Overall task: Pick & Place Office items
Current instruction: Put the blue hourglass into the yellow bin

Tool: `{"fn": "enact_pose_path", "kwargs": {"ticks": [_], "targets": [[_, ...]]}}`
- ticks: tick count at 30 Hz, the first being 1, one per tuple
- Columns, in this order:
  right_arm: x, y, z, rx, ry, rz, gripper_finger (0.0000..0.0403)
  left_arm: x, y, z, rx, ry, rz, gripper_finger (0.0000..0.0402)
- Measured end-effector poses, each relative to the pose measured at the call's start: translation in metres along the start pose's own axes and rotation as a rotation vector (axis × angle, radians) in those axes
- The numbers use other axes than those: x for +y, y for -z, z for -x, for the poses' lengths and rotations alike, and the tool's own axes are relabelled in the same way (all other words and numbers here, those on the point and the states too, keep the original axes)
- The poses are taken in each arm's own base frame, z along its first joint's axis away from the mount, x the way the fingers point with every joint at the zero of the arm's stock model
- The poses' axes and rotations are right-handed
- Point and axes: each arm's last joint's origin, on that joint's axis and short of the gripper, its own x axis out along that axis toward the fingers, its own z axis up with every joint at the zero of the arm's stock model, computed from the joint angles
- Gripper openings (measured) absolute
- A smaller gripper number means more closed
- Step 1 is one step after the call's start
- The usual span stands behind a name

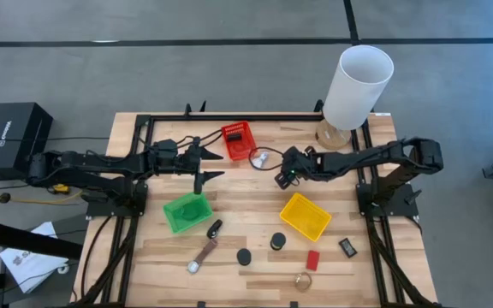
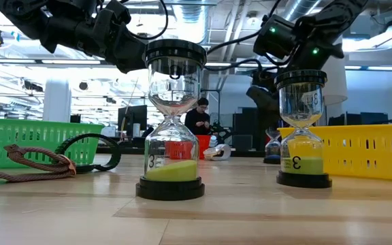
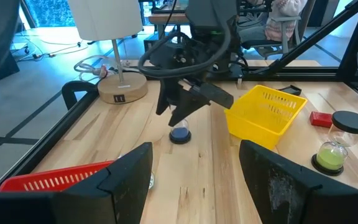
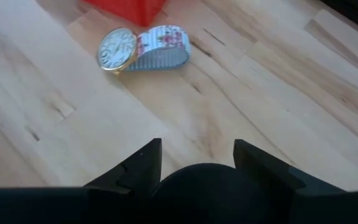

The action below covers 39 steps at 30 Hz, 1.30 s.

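My right gripper (image 1: 282, 175) (image 4: 197, 155) is open over the table's middle, between the red basket (image 1: 238, 141) and the yellow basket (image 1: 306, 216). A small hourglass with a black top (image 4: 210, 186) and a blue middle (image 3: 179, 134) stands on the table right under it, its top showing between the fingers. A gold-faced watch with a white band (image 4: 145, 48) lies beyond it. My left gripper (image 1: 208, 162) (image 3: 197, 180) hangs open behind the green basket (image 1: 187, 210), holding nothing. Near the front edge stand two green-sand hourglasses (image 2: 174, 129) (image 2: 303, 129), with a brown strap (image 1: 202, 255), a red block (image 1: 312, 259) and a gold round piece (image 1: 304, 280). My right gripper comes down from above over the small hourglass's black top (image 4: 210, 186), one finger on each side of it. The hourglass stands upright on the table. I cannot tell whether the fingers touch it.
The tall white lamp (image 1: 358, 85) stands at the far right corner on its wooden base. A black key fob (image 1: 215, 228) and a black clip (image 1: 347, 248) lie near the front. Bare wood shows between the red basket and the yellow basket.
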Motion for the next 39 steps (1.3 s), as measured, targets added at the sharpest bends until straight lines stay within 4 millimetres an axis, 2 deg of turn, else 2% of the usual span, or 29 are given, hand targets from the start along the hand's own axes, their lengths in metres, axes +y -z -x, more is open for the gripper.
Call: {"fn": "enact_pose_path", "kwargs": {"ticks": [4,8,15,19,24,31,39], "targets": [[0.005,0.003,0.002,-0.001,-0.013,0.017,0.0197,0.000,0.000,0.000,0.000,0.000,0.000,0.0237],[0.008,0.005,0.004,-0.002,-0.024,0.028,0.0181,0.000,0.000,0.000,0.000,0.000,0.000,0.0237],[0.011,0.006,0.006,-0.003,-0.031,0.036,0.0181,0.000,0.000,0.000,0.000,0.000,0.000,0.0237],[0.014,-0.002,0.009,-0.019,-0.040,0.032,0.0190,0.000,0.000,0.000,0.000,0.000,0.000,0.0237],[0.019,-0.018,0.017,-0.040,-0.053,0.063,0.0181,0.000,0.000,0.000,0.000,0.000,0.000,0.0237],[0.033,-0.034,0.042,0.028,-0.077,0.138,0.0181,0.000,0.000,0.000,0.004,0.000,0.000,0.0237],[0.065,-0.034,0.083,0.033,-0.161,0.262,0.0181,0.000,0.001,0.000,0.008,0.001,0.003,0.0237]]}}
